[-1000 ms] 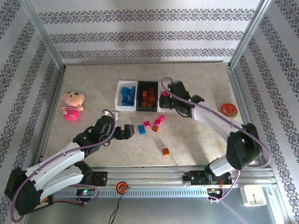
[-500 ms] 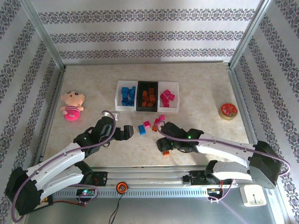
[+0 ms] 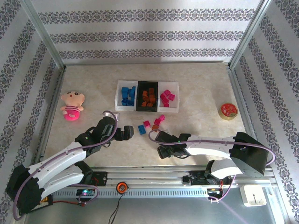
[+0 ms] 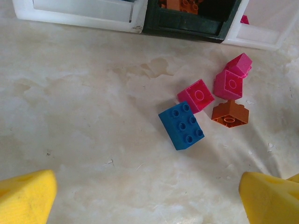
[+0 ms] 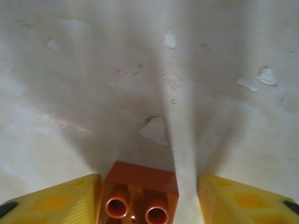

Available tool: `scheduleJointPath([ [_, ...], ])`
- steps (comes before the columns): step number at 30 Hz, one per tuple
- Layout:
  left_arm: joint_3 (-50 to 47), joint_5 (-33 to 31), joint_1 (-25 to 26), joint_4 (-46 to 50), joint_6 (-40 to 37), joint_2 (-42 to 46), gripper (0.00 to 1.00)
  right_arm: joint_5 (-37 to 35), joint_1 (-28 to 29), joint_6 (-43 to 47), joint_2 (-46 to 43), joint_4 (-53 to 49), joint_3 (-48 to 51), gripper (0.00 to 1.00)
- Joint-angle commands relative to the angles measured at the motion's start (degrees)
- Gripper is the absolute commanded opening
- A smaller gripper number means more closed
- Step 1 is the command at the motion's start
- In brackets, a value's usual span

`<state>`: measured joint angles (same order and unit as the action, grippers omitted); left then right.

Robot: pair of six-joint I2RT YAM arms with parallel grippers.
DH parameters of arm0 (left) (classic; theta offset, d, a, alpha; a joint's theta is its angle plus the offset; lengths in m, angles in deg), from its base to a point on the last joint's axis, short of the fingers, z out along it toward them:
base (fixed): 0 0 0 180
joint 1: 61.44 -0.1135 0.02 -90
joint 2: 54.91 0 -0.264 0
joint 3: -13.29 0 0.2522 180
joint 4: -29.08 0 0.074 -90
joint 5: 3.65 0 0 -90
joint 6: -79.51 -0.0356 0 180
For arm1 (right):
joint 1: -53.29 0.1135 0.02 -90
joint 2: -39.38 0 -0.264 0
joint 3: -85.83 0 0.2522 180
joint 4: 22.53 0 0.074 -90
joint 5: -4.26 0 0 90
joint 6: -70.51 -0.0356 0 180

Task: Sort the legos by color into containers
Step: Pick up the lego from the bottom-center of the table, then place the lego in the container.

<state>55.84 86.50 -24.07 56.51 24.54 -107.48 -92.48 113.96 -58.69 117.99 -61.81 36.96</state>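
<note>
Trays (image 3: 125, 108) held sorted colors | several legos (image 4: 181, 126) remained near them | left gripper (image 3: 127, 133) gaped empty | right gripper (image 3: 164, 151) straddled orange brick (image 5: 140, 179), unclamped

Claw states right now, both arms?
Left claw: open, empty.
Right claw: open, straddling the orange brick, not clamped yet.

A pink doll (image 3: 71, 106) lies at the left of the beige table (image 3: 201, 79). A red tape roll (image 3: 228, 111) sits near its right edge. Striped wallpaper (image 3: 140, 35) covers the walls across the top.
</note>
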Motion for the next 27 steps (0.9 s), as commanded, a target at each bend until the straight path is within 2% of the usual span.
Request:
scheduleJointPath([
  [1, -0.6, -0.6, -1.2, -1.3, 0.6, -0.2, 1.0, -1.6, 0.8, -0.2, 1.2, 0.9, -1.4, 0.47],
  [6, -0.6, -0.6, -1.3, -1.2, 0.5, 0.0, 1.0, -2.2, 0.8, 0.5, -1.5, -0.3, -1.9, 0.3],
  [9, -0.6, -0.2, -1.4, -1.5, 0.6, -0.1, 1.0, -2.9, -0.7, 2.8, -4.4, -2.3, -4.1, 0.25],
  [12, -0.3, 0.3, -1.5, -1.7, 0.3, -0.4, 1.0, -3.3, -5.2, 7.1, -7.3, -3.9, -7.7, 0.23],
  [16, 0.3, 0.4, -1.5, -1.3, 0.2, -1.0, 1.0, -2.3, -14.4, 13.2, -8.1, -2.5, -13.9, 0.22],
  [22, 0.5, 1.1, -1.6, -1.7, 0.6, -2.0, 1.0, 0.6, -26.5, 16.3, 1.1, 3.2, -24.4, 0.22],
  [27, 1.0, 1.6, -1.6, -1.7, 0.7, -3.0, 1.0, 0.5, -31.1, 16.7, 11.7, 5.1, -32.3, 0.22],
])
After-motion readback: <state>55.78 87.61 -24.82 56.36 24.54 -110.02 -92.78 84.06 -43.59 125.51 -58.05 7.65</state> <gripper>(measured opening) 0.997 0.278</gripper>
